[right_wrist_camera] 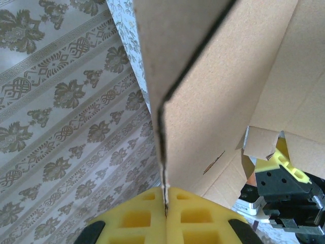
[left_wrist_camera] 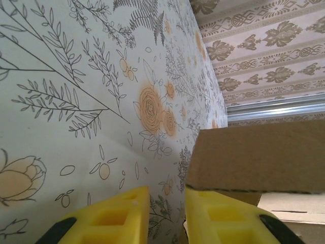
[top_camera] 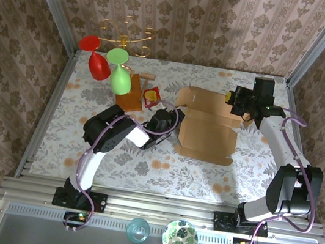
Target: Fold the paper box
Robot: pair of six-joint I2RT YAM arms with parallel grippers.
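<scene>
The paper box (top_camera: 208,129) lies partly folded mid-table, brown corrugated cardboard with its flaps raised. My right gripper (top_camera: 234,101) sits at the box's far right corner. In the right wrist view its yellow pads (right_wrist_camera: 166,195) are shut on the thin edge of an upright cardboard panel (right_wrist_camera: 218,91). My left gripper (top_camera: 172,121) is at the box's left side, low over the cloth. In the left wrist view its fingers (left_wrist_camera: 167,195) stand apart with only tablecloth between them. A cardboard flap (left_wrist_camera: 254,157) lies against the outer top of the right finger.
A wooden stand (top_camera: 129,97) with a red glass (top_camera: 97,62) and a green glass (top_camera: 119,77) is at the back left, beside a small red and yellow item (top_camera: 151,97). A gold candelabra (top_camera: 126,36) stands behind. A patterned bowl (top_camera: 180,239) and a blue cup (top_camera: 138,229) sit on the near ledge.
</scene>
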